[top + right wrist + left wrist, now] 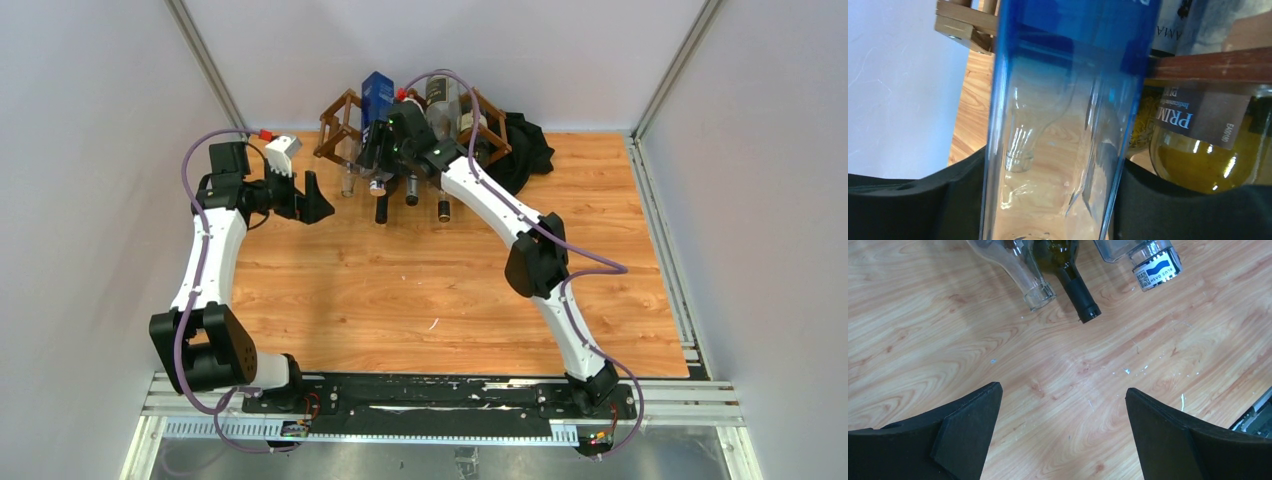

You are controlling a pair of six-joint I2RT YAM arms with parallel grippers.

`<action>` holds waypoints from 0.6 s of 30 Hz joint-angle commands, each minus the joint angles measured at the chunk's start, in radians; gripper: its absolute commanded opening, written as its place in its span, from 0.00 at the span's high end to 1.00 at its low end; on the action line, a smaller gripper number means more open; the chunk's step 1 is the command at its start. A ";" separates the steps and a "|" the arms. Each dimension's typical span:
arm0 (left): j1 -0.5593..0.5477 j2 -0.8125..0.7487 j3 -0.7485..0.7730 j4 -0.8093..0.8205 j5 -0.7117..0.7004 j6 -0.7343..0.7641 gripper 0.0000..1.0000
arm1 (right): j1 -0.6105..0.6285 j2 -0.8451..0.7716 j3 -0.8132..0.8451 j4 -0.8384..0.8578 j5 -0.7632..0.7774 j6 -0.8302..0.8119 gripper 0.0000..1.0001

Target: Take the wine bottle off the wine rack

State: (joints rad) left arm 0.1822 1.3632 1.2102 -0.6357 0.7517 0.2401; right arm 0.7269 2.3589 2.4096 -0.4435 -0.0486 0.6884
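Only the right wrist view shows the right gripper (1054,157) clasping the blue bottle (1068,75). The left gripper (1063,387) gapes empty.

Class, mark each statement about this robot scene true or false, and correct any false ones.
1. The left gripper is open and empty. True.
2. The right gripper has the blue-tinted clear glass bottle between its fingers. True.
3. The dark brown wooden lattice rack stands at the wooden table's near edge. False: it stands at the far edge.
4. The left gripper grips the dark green glass bottle's neck. False: the neck lies beyond its fingers, untouched.
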 commanded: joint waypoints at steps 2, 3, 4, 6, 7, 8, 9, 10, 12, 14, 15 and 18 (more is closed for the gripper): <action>0.008 -0.031 -0.011 -0.023 0.035 0.020 0.00 | -0.015 -0.036 -0.011 0.065 -0.025 0.009 0.51; 0.008 -0.031 -0.011 -0.026 0.038 0.022 0.00 | -0.015 -0.045 -0.015 0.067 -0.028 0.008 0.57; 0.008 -0.034 -0.011 -0.026 0.042 0.024 0.00 | -0.017 -0.056 -0.023 0.068 -0.032 0.007 0.62; 0.008 -0.039 -0.008 -0.028 0.043 0.031 0.00 | -0.018 -0.078 -0.037 0.072 -0.043 0.004 0.71; 0.008 -0.041 -0.007 -0.028 0.043 0.038 0.00 | -0.018 -0.090 -0.046 0.078 -0.050 0.001 0.75; 0.008 -0.043 -0.004 -0.031 0.042 0.045 0.00 | -0.018 -0.105 -0.058 0.082 -0.057 0.000 0.79; 0.008 -0.044 0.000 -0.034 0.040 0.056 0.00 | -0.019 -0.118 -0.069 0.088 -0.065 -0.002 0.83; 0.007 -0.045 0.006 -0.040 0.036 0.068 0.00 | -0.019 -0.134 -0.081 0.095 -0.075 -0.003 0.86; 0.006 -0.043 0.022 -0.055 0.025 0.089 0.00 | -0.019 -0.166 -0.102 0.107 -0.096 -0.007 0.93; 0.004 -0.043 0.039 -0.068 0.020 0.107 0.00 | -0.019 -0.199 -0.127 0.117 -0.116 -0.005 1.00; 0.004 -0.045 0.047 -0.073 0.020 0.114 0.00 | -0.020 -0.218 -0.142 0.129 -0.126 -0.005 1.00; -0.002 -0.056 0.065 -0.077 0.014 0.136 0.00 | -0.019 -0.270 -0.188 0.159 -0.161 0.001 1.00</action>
State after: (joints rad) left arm 0.1818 1.3396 1.2278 -0.6895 0.7696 0.3260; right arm 0.7105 2.2356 2.2383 -0.4290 -0.1356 0.7151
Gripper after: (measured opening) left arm 0.997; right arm 0.675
